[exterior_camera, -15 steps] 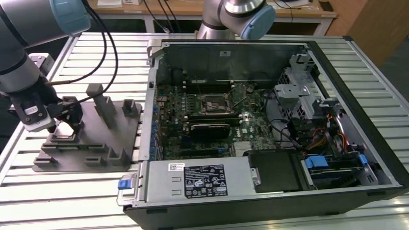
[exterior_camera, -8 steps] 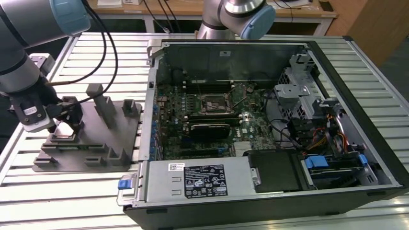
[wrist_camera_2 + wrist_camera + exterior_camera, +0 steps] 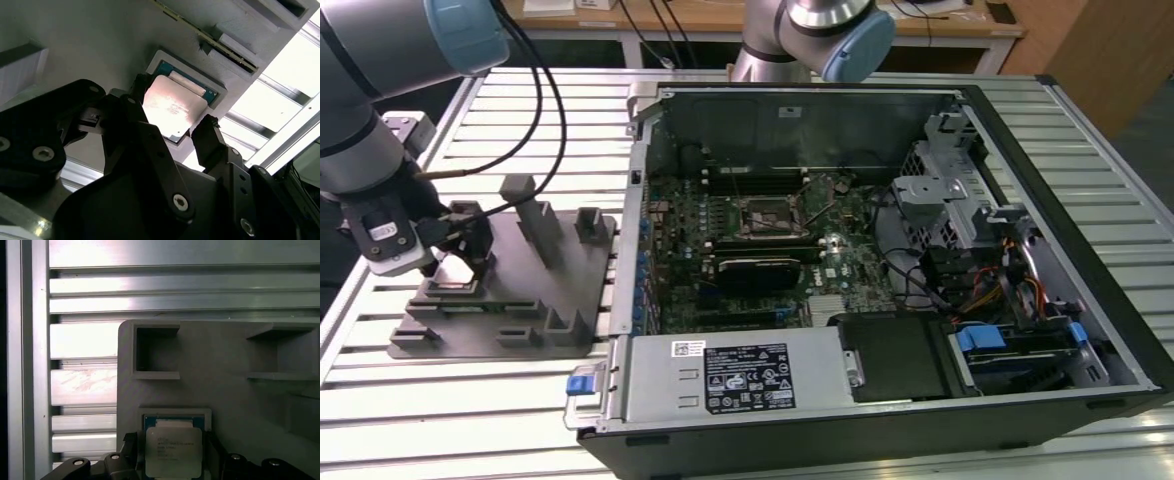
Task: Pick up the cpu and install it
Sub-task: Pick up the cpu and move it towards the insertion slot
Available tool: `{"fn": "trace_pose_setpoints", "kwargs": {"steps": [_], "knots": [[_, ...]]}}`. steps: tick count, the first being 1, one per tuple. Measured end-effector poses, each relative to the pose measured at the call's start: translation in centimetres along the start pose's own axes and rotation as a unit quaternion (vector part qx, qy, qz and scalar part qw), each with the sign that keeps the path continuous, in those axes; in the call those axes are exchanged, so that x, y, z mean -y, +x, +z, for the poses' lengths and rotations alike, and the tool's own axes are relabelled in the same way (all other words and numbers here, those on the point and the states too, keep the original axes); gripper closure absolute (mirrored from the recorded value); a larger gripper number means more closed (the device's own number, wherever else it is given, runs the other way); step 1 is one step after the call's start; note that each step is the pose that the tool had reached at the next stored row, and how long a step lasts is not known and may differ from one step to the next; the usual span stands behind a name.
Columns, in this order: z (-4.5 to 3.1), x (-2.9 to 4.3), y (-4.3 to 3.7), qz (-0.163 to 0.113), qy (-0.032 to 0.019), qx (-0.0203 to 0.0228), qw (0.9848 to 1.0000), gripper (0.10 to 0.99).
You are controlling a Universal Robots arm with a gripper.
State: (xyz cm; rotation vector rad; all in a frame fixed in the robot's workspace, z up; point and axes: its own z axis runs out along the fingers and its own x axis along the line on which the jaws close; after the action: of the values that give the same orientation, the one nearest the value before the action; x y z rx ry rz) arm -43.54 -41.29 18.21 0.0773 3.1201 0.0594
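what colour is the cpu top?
The cpu lid is silver with a thin green rim; clearest in the first wrist view.

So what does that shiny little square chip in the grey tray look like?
The cpu is a small flat square with a shiny silver metal top and a thin green rim. It lies flat in a square pocket of the grey tray, on the slatted table. The black gripper is close over it.
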Motion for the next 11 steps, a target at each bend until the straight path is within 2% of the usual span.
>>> {"fn": "trace_pose_setpoints", "kwargs": {"steps": [8,9,11], "knots": [[0.07,0.0,0.0,0.0,0.0,0.0001,1.0,0.451],[0.07,0.0,0.0,0.0,0.0,0.0,1.0,0.518],[0.08,0.0,0.0,0.0,0.0,0.0,1.0,0.541]]}}
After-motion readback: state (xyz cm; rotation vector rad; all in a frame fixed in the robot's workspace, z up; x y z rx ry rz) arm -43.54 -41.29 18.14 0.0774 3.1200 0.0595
